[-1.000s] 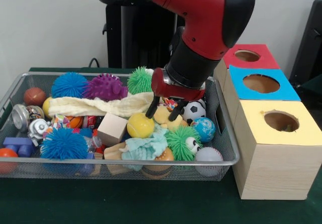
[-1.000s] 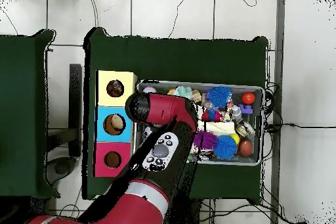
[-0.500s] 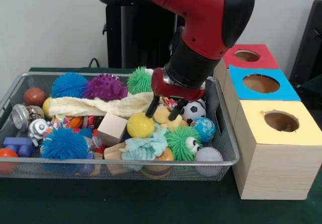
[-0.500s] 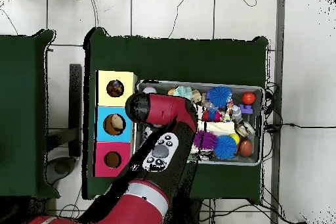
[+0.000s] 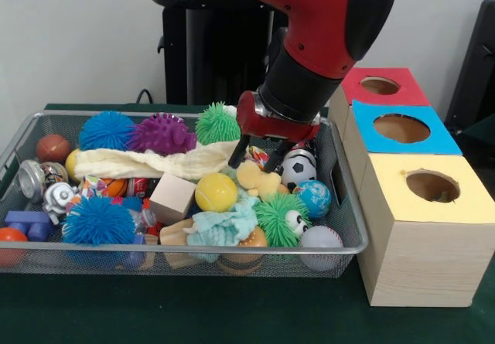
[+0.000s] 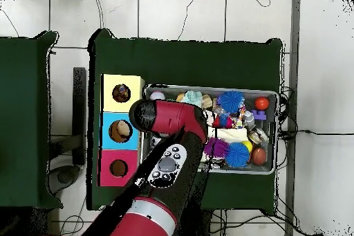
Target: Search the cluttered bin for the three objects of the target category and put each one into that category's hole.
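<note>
My gripper [image 5: 257,158] hangs open over the right half of the wire bin [image 5: 352,249], its two black fingers spread with nothing between them. Just below them lies a tan plush toy [image 5: 257,180], apart from the fingertips. Around it are a soccer ball [image 5: 298,170], a globe ball [image 5: 313,197], a yellow ball [image 5: 216,192] and a green spiky ball [image 5: 215,124]. Three wooden boxes with holes stand to the right: red [image 5: 383,86], blue [image 5: 401,128], yellow [image 5: 431,185]. In the overhead view the arm [image 6: 169,119] hides the gripper.
The bin also holds purple [image 5: 161,134] and blue [image 5: 106,130] spiky balls, a cream cloth [image 5: 155,162], a wooden block [image 5: 172,197], a teal cloth [image 5: 224,224], a fuzzy green toy [image 5: 280,219] and a white ball [image 5: 321,240]. The boxes stand close against the bin's right wall.
The gripper has risen a little, coming off the tan plush toy with nothing in it. The toys lie as before.
</note>
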